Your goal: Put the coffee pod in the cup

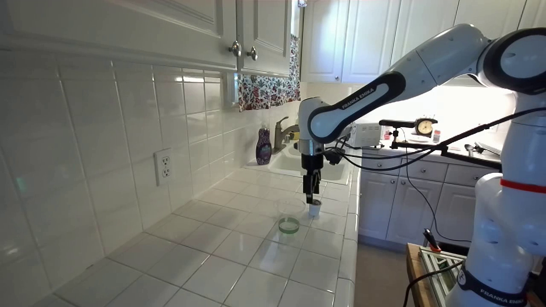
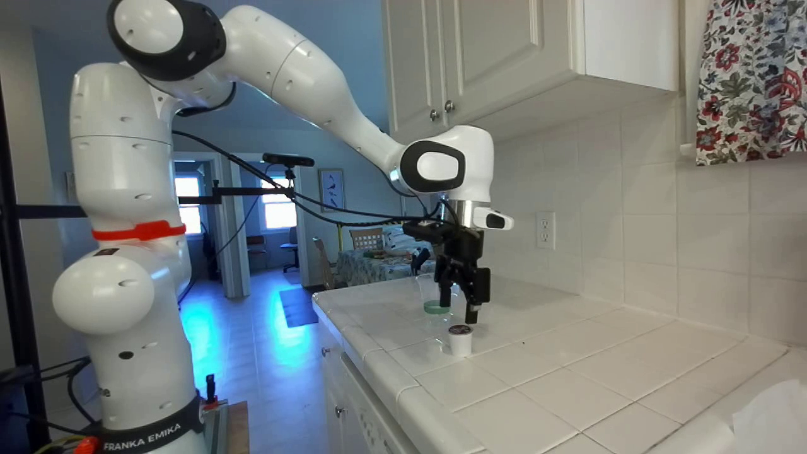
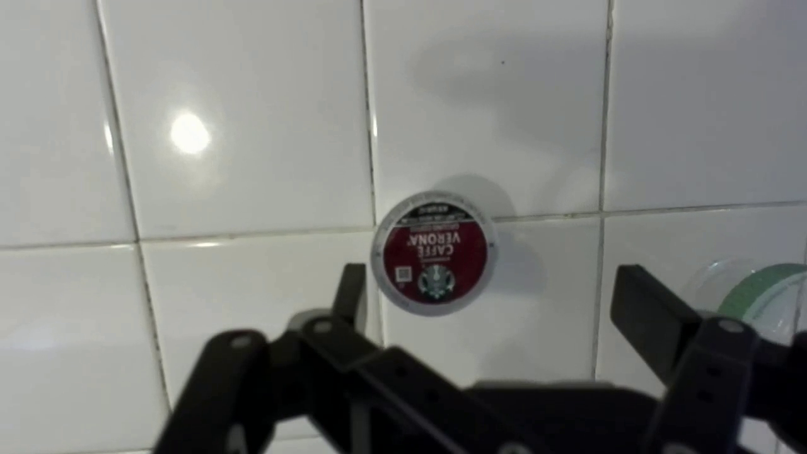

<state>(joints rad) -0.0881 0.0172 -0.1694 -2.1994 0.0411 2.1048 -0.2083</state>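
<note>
Below, coffee pod (image 3: 435, 255) (upright), near parted fingers (image 3: 656, 315).

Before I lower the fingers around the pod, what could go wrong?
1. The pod sits off-centre, close to one of the open fingers in the wrist view; that finger might catch and tip it.
2. In that view the cup shows just beyond the opposite finger, so coming down could nudge it.
3. The cup is mostly clear and looks faint in both exterior views, so you may misjudge where to release.
</note>
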